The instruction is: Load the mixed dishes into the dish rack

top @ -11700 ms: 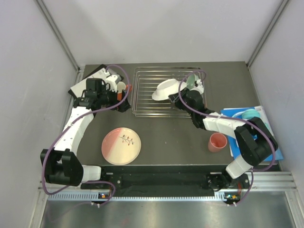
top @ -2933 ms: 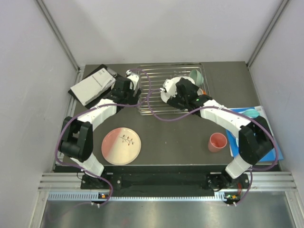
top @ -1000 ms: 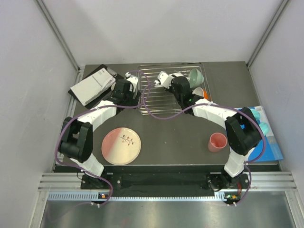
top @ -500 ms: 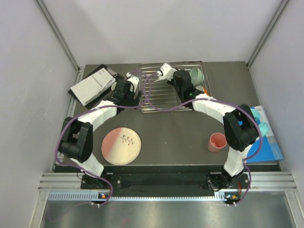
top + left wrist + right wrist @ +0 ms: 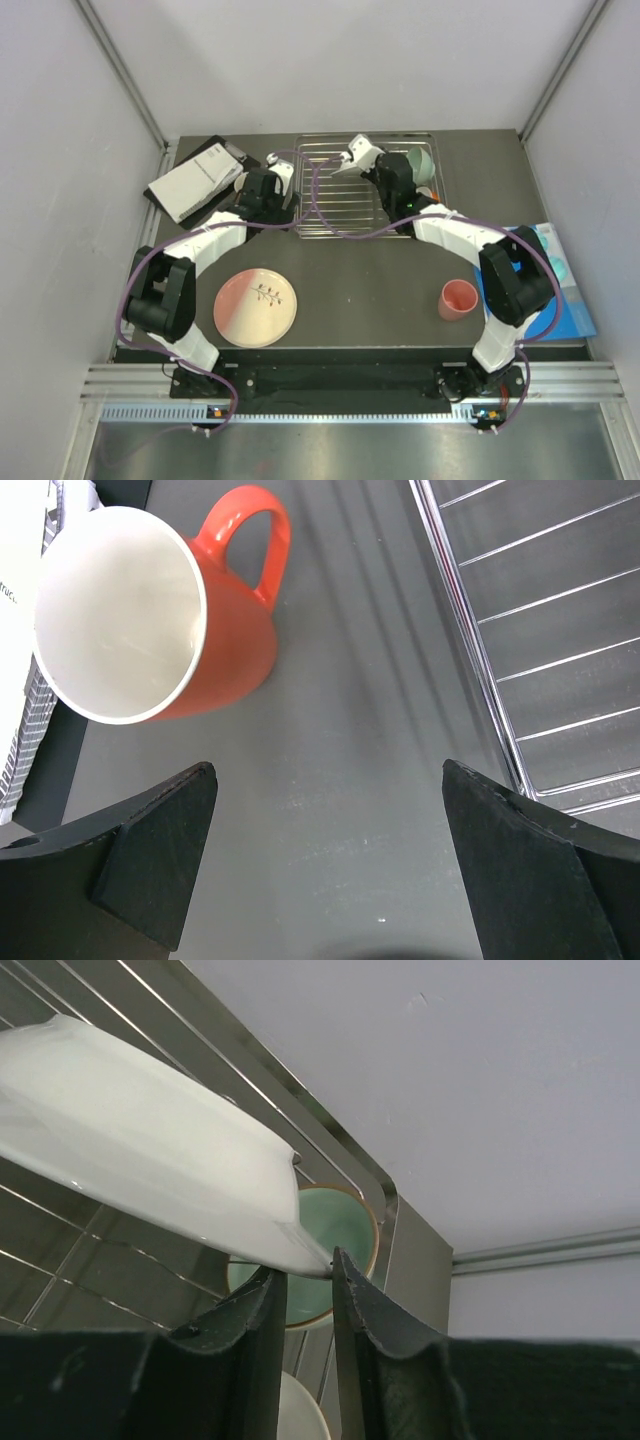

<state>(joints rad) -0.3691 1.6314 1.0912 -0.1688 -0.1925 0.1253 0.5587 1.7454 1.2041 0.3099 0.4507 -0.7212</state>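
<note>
**White plate pinched by its rim above the rack, mug waiting alongside**

The right gripper (image 5: 305,1272) is closed narrow on the rim of the white plate (image 5: 150,1140), holding it tilted in the air over the far part of the dish rack (image 5: 350,202). The rack sits against the far edge of the worktop. Gripping only the rim probably leaves the plate's body free to go down on edge between the wires. Just beyond the plate, the mint green bowl (image 5: 340,1222) rests in the rack's far right corner, so the plate likely has to land to the left of it.

The left gripper (image 5: 328,790) hangs spread wide and holds nothing. It is over the table between the rack's left side and the orange handled mug (image 5: 215,630), which sits beside the booklet (image 5: 192,178) near the far left corner. That looks like a set-up for taking the mug.

The pink-and-cream plate (image 5: 255,307) lies flat near the near edge, left of centre. The salmon-pink cup (image 5: 459,299) stands toward the near right corner, and neither is loaded yet
</note>
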